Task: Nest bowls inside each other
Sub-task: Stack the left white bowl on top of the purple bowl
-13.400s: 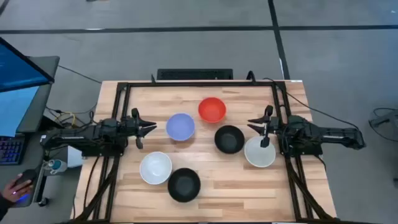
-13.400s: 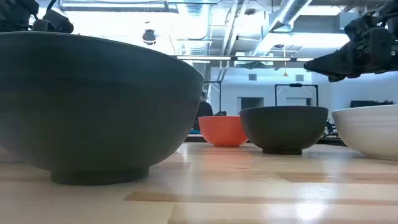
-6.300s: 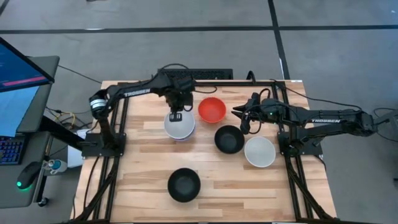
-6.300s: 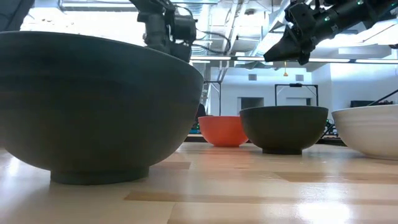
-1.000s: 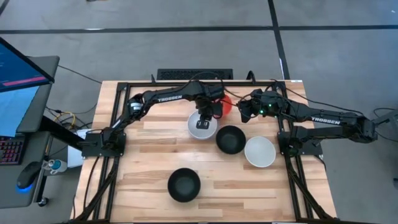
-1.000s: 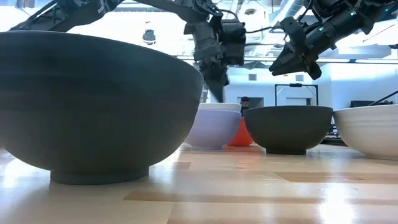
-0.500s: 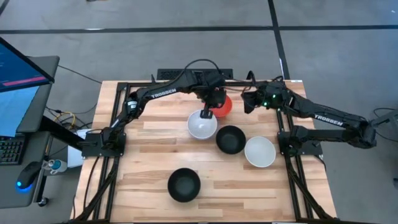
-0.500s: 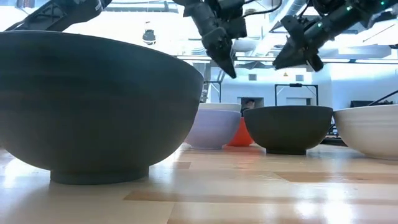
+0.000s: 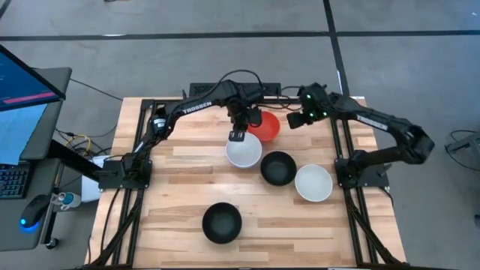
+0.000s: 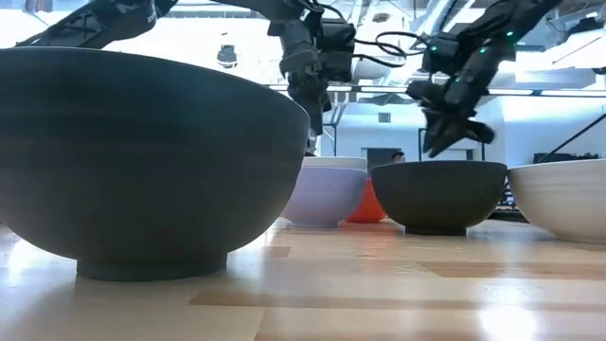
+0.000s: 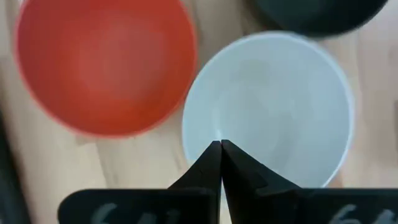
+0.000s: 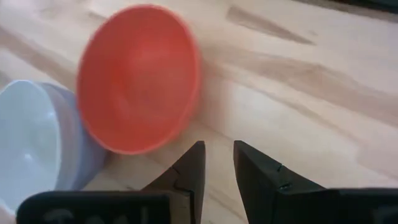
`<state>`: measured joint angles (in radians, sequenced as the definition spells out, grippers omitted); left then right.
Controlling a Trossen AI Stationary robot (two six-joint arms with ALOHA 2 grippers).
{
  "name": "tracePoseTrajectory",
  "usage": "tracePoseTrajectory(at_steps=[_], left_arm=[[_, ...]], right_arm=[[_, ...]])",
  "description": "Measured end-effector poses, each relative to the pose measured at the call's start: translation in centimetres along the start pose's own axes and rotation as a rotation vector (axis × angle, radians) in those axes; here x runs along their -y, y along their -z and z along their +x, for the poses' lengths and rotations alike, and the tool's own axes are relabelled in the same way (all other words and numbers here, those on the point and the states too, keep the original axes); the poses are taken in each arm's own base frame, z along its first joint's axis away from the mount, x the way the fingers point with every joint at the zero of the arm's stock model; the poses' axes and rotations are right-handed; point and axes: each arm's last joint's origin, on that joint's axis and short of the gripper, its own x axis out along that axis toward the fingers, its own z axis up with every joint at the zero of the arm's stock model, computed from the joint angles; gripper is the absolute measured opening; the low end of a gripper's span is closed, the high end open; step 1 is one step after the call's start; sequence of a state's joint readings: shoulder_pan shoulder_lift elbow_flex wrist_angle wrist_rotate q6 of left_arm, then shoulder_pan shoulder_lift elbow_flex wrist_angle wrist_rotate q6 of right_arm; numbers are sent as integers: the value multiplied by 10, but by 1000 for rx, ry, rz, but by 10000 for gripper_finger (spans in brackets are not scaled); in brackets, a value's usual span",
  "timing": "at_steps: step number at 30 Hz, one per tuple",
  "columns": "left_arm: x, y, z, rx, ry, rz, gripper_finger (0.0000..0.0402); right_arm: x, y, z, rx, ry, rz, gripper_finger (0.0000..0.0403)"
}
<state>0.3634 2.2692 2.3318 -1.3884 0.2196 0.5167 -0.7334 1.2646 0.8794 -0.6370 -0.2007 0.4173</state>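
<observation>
Bowls sit in a loose cluster on the wooden bench (image 9: 187,180): a white bowl (image 9: 244,151) nested inside a pale lavender bowl (image 10: 317,197) near the middle, a red bowl (image 9: 265,124) just behind it toward the far edge and touching or nearly touching it, a black bowl (image 9: 277,168) just beside the nested pair on the right, a second white bowl (image 9: 313,182) near the right edge, and a second black bowl (image 9: 222,223) alone toward the near edge, well apart from the rest. In the low view that near black bowl fills the left of the scene, with the lavender bowl carrying the white one seen past it, the red bowl peeking out behind, and the other black bowl and white bowl to the right. The left gripper (image 9: 238,135) hangs above the far rim of the nested white bowl, clear of it, and its wrist view shows the two dark fingers (image 11: 211,167) pressed together to a point with nothing between them. The right gripper (image 9: 292,120) hovers just beside the red bowl near the far edge of the bench, and in its wrist view the fingers (image 12: 194,167) stand a narrow gap apart, holding nothing, with the red bowl and the nested pair ahead of them.
</observation>
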Motion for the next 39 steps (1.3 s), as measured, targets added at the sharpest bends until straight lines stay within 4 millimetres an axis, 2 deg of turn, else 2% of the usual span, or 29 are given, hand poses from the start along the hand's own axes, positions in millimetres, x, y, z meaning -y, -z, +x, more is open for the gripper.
tracePoseTrajectory(at_steps=[2, 7, 11, 17, 22, 27, 33, 39], left_arm=[[1, -3, 0, 24, 5, 7, 0], [12, -10, 8, 41, 26, 20, 0], [22, -7, 33, -29, 64, 1, 0], [44, -3, 76, -88, 66, -52, 0], [72, 2, 71, 20, 19, -135, 0], [93, 21, 85, 50, -1, -236, 0], [108, 37, 100, -85, -5, -291, 0], [120, 41, 88, -135, -18, -284, 0]], right_arm=[[-5, -10, 4, 36, -22, -60, 107], [-17, -32, 7, 33, -108, -72, 107], [-15, -47, 3, 65, -98, -74, 107], [10, -62, -11, 95, -42, 16, 107], [24, -64, -24, 122, -17, 22, 107], [29, -62, -27, 106, -2, -5, 107], [22, -59, -26, 95, -16, -26, 107], [9, -59, -23, 108, -45, -65, 107]])
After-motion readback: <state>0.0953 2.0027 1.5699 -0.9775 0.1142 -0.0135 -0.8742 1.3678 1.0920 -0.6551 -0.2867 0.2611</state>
